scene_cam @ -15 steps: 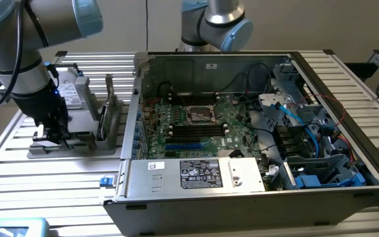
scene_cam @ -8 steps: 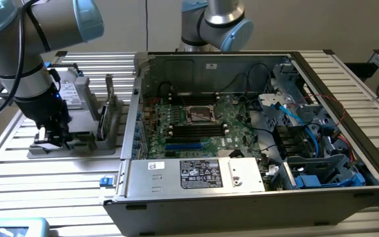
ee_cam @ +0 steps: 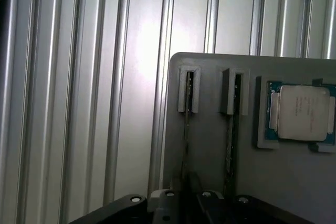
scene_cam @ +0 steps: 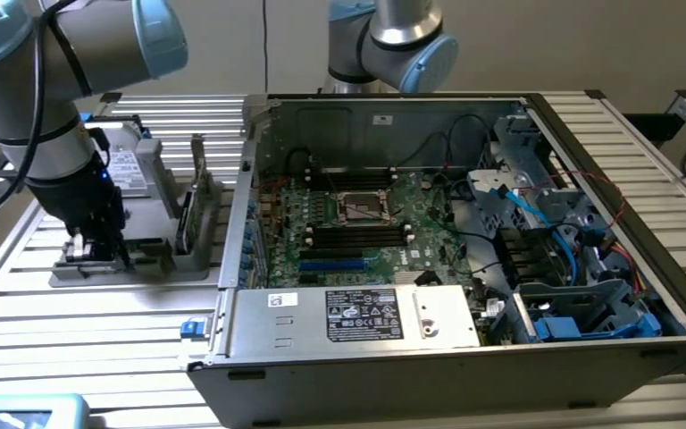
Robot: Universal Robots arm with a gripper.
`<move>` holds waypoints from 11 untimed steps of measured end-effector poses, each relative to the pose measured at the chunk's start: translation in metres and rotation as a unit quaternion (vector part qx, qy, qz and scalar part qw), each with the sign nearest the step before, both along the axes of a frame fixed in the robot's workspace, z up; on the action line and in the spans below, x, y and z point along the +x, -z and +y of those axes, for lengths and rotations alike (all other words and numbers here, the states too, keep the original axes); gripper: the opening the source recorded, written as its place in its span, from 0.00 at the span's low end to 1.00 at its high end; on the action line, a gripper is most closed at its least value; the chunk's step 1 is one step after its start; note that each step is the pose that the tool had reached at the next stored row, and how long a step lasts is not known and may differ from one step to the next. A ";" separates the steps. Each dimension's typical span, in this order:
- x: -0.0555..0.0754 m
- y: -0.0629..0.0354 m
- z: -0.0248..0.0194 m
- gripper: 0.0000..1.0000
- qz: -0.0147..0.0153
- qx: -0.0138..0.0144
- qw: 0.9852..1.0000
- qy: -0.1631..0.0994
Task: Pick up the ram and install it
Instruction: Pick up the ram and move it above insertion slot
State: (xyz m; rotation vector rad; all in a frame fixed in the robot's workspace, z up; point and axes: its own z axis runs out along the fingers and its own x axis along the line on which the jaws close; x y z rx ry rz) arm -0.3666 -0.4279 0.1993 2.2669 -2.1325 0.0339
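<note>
On the surface [scene_cam: 69, 331], the holder [scene_cam: 182, 259] sits at the exterior view's left of the case [scene_cam: 439, 375], carrying the ram [ee_cam: 187, 114] on edge beside the processor [ee_cam: 303, 113].

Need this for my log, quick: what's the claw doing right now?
Claw: nearly closed, cannot tell whether still closing; it is low over the grey holder.

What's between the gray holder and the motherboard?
The case's upright side wall, seen in the exterior view. The holder sits outside it, and the motherboard lies inside.
</note>
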 end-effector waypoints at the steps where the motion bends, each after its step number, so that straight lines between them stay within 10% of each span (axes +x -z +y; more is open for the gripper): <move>1: 0.000 -0.0036 0.0000 0.16 0.000 0.000 1.000 0.000; 11: 0.000 -0.0464 0.0000 0.13 -0.001 0.000 1.000 0.000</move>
